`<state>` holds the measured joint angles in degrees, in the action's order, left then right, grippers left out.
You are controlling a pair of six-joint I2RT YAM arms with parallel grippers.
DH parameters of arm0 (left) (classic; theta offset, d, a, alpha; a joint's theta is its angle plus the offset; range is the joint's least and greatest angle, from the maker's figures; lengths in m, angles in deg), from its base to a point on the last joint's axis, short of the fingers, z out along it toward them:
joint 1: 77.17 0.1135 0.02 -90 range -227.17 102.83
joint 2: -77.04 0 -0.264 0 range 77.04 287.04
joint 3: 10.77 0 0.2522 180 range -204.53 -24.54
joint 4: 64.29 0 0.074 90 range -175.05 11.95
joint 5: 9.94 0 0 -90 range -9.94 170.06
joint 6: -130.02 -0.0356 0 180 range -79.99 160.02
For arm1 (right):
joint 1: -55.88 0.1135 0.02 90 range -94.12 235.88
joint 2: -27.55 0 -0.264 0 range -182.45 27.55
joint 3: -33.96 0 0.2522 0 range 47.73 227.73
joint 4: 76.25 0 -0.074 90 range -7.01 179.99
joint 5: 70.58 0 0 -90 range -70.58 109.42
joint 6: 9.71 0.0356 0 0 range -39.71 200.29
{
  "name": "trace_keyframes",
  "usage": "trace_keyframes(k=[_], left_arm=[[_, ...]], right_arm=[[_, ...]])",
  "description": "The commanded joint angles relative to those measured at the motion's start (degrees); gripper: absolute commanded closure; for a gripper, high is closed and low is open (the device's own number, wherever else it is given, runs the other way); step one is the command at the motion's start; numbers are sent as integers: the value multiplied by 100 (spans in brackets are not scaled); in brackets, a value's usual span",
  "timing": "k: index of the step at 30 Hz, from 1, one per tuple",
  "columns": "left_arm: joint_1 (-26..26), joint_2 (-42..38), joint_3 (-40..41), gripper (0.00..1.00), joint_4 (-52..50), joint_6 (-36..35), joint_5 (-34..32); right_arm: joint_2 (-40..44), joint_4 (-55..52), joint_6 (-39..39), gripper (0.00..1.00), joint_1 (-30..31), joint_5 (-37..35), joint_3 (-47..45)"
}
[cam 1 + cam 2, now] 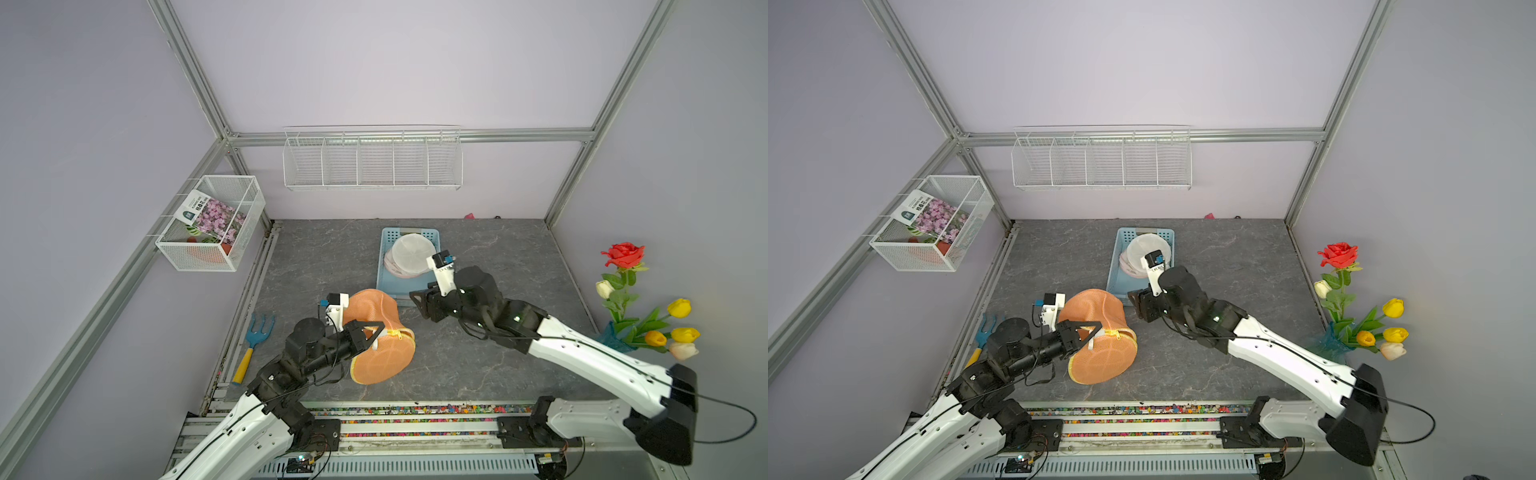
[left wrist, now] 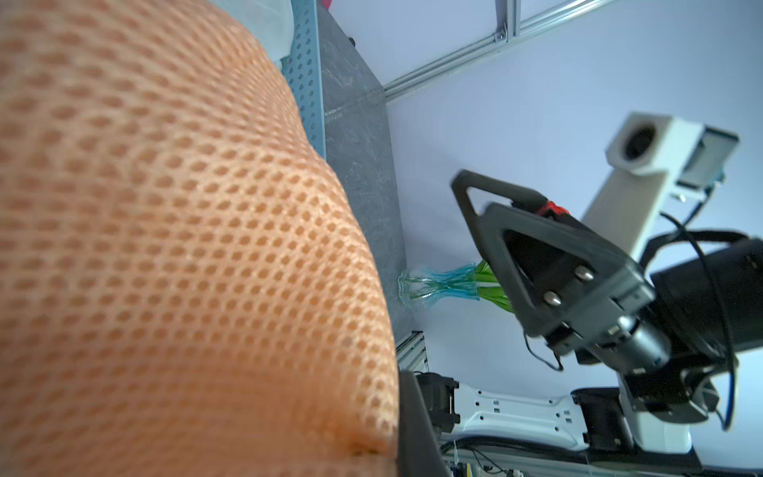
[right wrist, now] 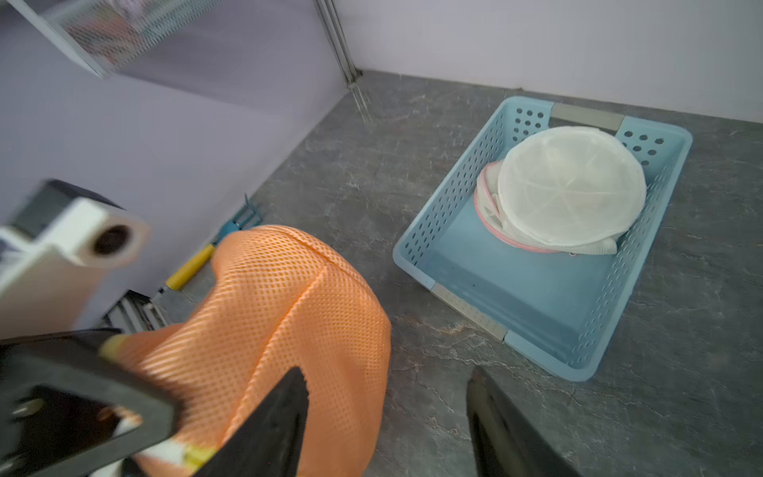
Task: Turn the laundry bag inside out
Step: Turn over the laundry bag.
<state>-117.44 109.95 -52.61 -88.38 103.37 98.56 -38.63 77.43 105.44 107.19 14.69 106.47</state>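
**Presently: bag held at rim, second grip pending**

Left gripper (image 1: 371, 332): clamped on the bag (image 1: 374, 305) at its zipper rim. Right gripper (image 1: 419, 293): jaws apart, empty, between bag and basket (image 1: 381, 257).

Bag: orange honeycomb mesh, soft, domed, yellow zipper (image 1: 397, 332); held up above the table, on the robot's side of the basket.

Step, likely: regrasp mid-turning. Next move wants the right jaws on loose mesh, pulling against the left's hold.

Basket: pale blue perforated plastic, holding a round white mesh bag (image 1: 411, 251).
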Motion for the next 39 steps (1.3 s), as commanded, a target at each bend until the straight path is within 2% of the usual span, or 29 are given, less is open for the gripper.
trace_keyframes(k=[1, 6, 8, 16, 21, 27, 39], left_arm=[[-19, 51, 176, 100, 515, 225, -272], [-20, 379, 129, 100, 501, -22, -210], [-20, 465, 110, 100, 484, -33, -149], [-25, 456, -206, 100, -106, -468, -157], [-22, 480, -225, 100, -98, -499, -157], [-25, 481, -264, 100, -99, -547, -141], [-22, 559, -297, 100, -4, -579, -4]], right_arm=[[462, 868, 722, 38, -16, 575, -597], [228, 1051, 1007, 40, -16, 1771, -1047], [92, 1127, 937, 40, -16, 1984, -1213], [-292, -265, 95, 40, 145, 2065, -487], [-854, -1303, -553, 40, 458, 1749, 271], [-1199, -1492, -715, 44, 528, 1601, 513], [-1568, -1595, -835, 53, 574, 1759, 812]])
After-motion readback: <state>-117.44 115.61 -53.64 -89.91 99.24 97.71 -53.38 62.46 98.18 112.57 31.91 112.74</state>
